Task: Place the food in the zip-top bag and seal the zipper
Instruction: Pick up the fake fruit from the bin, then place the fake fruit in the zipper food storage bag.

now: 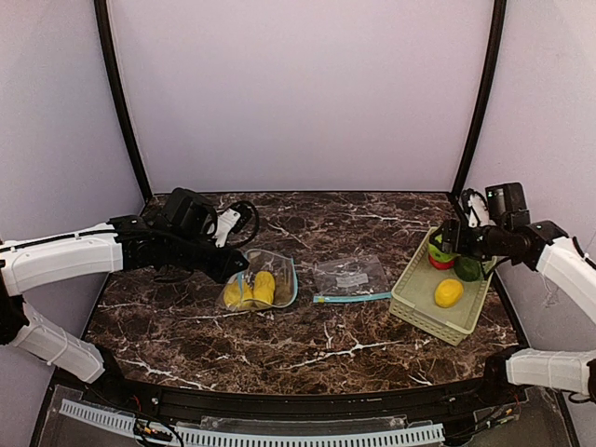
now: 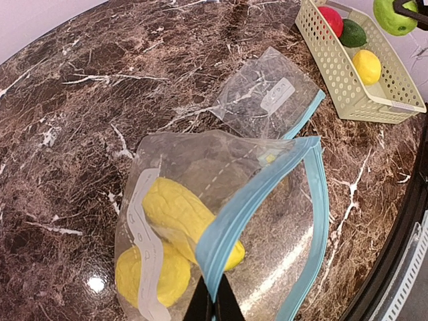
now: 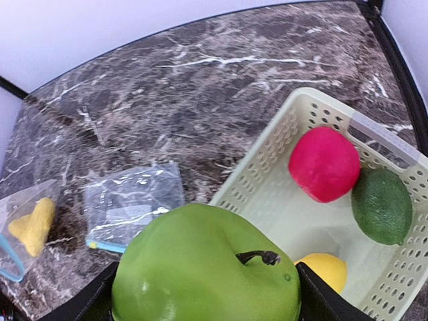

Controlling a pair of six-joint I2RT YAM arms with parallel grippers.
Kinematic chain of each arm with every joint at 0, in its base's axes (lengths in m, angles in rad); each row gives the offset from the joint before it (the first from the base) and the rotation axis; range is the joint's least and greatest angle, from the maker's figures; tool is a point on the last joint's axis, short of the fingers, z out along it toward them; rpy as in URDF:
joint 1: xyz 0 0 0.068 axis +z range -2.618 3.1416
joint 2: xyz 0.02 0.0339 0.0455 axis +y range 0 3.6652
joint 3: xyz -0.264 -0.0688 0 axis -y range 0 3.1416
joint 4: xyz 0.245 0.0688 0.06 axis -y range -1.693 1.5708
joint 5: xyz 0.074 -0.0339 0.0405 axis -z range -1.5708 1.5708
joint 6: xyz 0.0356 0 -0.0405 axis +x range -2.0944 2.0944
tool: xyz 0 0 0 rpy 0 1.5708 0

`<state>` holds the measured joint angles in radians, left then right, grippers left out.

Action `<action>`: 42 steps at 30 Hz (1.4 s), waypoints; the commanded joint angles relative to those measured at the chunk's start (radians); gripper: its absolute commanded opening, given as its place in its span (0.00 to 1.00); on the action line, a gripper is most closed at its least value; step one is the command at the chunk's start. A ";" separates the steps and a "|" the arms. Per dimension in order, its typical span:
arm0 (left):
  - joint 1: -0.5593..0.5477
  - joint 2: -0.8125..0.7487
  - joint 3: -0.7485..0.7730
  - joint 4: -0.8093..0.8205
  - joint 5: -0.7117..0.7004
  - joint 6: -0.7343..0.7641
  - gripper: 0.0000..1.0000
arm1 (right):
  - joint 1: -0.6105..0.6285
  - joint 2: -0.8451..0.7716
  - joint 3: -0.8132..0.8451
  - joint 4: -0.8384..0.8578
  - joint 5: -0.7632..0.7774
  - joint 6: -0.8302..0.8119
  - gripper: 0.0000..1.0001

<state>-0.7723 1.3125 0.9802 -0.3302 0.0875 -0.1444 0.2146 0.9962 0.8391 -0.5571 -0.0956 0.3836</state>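
My left gripper (image 1: 233, 265) is shut on the blue zipper rim of an open zip-top bag (image 1: 261, 289). In the left wrist view its fingers (image 2: 200, 306) pinch that rim (image 2: 254, 200), and two yellow pieces (image 2: 180, 214) lie inside the bag. My right gripper (image 1: 449, 244) is shut on the light green ball (image 3: 207, 267) and holds it above the basket (image 1: 419, 303). The red ball (image 3: 324, 164), the dark green piece (image 3: 381, 204) and a yellow piece (image 3: 326, 267) lie in the basket.
A second zip-top bag (image 1: 351, 277), flat and empty, lies between the open bag and the basket. The pale green slatted basket (image 3: 254, 167) stands at the right of the marble table. Black frame posts rise at the back corners.
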 commanded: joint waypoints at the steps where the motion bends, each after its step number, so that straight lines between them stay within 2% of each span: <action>1: 0.003 -0.024 -0.015 0.015 0.025 0.008 0.01 | 0.048 -0.100 -0.012 0.023 -0.195 -0.036 0.75; 6: 0.003 -0.023 -0.015 0.017 0.040 0.009 0.01 | 0.184 -0.150 -0.028 0.094 -0.299 0.006 0.72; 11: 0.003 -0.022 -0.015 0.020 0.047 0.010 0.01 | 0.418 -0.130 -0.042 0.222 -0.263 0.049 0.72; 16: 0.003 -0.024 -0.016 0.021 0.051 0.015 0.01 | 0.659 -0.019 0.001 0.310 -0.149 0.047 0.71; 23: 0.003 -0.025 -0.015 0.021 0.058 0.016 0.01 | 0.889 0.212 0.106 0.433 -0.026 0.049 0.72; 30: 0.003 -0.020 -0.016 0.025 0.072 0.013 0.01 | 0.975 0.471 0.290 0.446 0.090 0.073 0.71; 32: 0.002 -0.019 -0.018 0.026 0.075 0.014 0.01 | 0.983 0.549 0.351 0.407 0.176 0.096 0.70; 42: 0.002 -0.030 -0.017 0.029 0.085 0.017 0.01 | 0.990 0.757 0.563 0.264 0.402 0.153 0.68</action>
<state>-0.7723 1.3121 0.9768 -0.3122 0.1566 -0.1417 1.1915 1.6981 1.3296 -0.2344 0.1814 0.5079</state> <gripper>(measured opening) 0.008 0.778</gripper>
